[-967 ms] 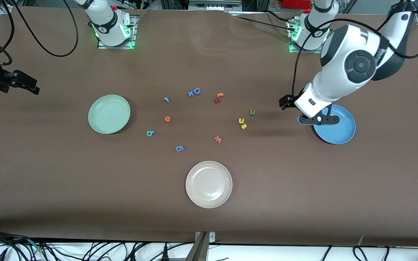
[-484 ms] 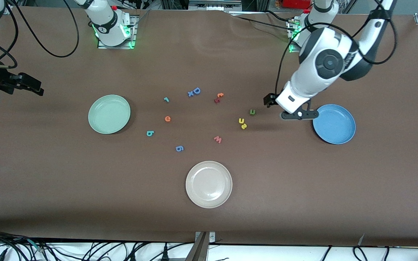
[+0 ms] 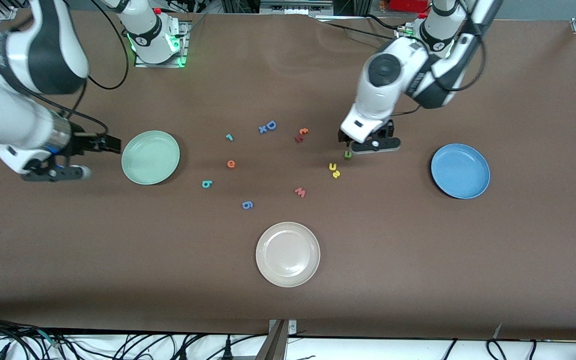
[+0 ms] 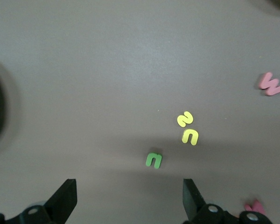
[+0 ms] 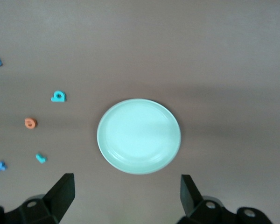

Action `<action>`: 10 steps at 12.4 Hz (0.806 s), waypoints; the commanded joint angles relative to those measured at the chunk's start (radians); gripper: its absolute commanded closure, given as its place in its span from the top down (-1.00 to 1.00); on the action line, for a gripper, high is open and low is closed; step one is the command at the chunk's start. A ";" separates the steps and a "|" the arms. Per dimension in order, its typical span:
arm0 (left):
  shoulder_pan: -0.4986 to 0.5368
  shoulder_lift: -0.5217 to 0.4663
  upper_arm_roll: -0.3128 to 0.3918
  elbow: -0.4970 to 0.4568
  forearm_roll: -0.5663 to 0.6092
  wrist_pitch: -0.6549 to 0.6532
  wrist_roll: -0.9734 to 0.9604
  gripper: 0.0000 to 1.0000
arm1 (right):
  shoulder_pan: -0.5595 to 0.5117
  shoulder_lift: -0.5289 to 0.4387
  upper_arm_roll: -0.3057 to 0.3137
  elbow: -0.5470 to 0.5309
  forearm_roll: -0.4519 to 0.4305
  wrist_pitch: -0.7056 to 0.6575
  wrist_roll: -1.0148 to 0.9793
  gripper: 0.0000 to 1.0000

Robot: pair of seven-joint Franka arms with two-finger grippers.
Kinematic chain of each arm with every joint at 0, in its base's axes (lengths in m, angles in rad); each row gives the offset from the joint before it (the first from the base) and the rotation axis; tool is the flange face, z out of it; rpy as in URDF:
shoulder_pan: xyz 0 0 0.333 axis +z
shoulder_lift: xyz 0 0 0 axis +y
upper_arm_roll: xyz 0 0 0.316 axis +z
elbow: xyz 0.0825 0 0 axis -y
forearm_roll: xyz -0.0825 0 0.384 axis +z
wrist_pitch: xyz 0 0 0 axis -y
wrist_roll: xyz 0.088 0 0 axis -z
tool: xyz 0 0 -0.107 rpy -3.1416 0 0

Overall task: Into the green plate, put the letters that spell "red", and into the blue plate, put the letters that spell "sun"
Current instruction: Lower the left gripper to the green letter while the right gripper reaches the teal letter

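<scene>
Six small letters matter, and none is in a plate yet; taking the front view from its right-arm end across to its left-arm end, the right gripper [image 3: 53,172] comes first, up over bare table beside the green plate [image 3: 150,157], its fingers spread wide with nothing between them. Its plate is empty. Toward the middle of the table lie the teal "r" [image 3: 229,137], the orange "e" [image 3: 231,163] and, nearer the front camera, the teal "d" [image 3: 206,184], all well apart from one another. Next come the two yellow letters, the "u" [image 3: 332,166] and the "s" [image 3: 336,174], touching or nearly so, with the olive "n" [image 3: 348,154] just beside them. The left gripper [image 3: 372,145] hangs over the table right by that olive letter, fingers spread and empty; its wrist view shows the letter lying a little ahead of the gap between them. Last is the blue plate [image 3: 460,171], also empty.

These letters look like thin foam or plastic cut-outs: very light, flat, probably a bit springy and not fragile. I judge the main trouble to be their flatness, since fingers must come right down to the tabletop and pinch across the narrow width. The touching yellow pair may shift together, so the lone olive letter seems the easier first pick
</scene>
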State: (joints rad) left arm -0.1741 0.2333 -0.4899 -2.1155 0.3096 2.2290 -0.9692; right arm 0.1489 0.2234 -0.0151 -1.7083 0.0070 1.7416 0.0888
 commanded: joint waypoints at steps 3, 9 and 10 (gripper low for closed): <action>-0.001 0.055 0.008 -0.017 0.172 0.107 -0.011 1.00 | 0.090 0.100 -0.005 0.007 0.016 0.099 0.207 0.99; 0.090 -0.026 0.086 -0.075 -0.215 0.175 0.764 0.99 | 0.127 0.174 -0.003 0.006 0.016 0.153 0.392 0.95; 0.088 -0.034 0.088 -0.105 -0.280 0.214 0.841 0.98 | 0.145 0.189 -0.005 0.006 0.016 0.188 0.432 0.93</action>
State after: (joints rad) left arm -0.0763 0.2487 -0.4061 -2.1412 0.1362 2.3801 -0.2773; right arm 0.2649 0.3869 -0.0143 -1.7082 0.0076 1.8851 0.4559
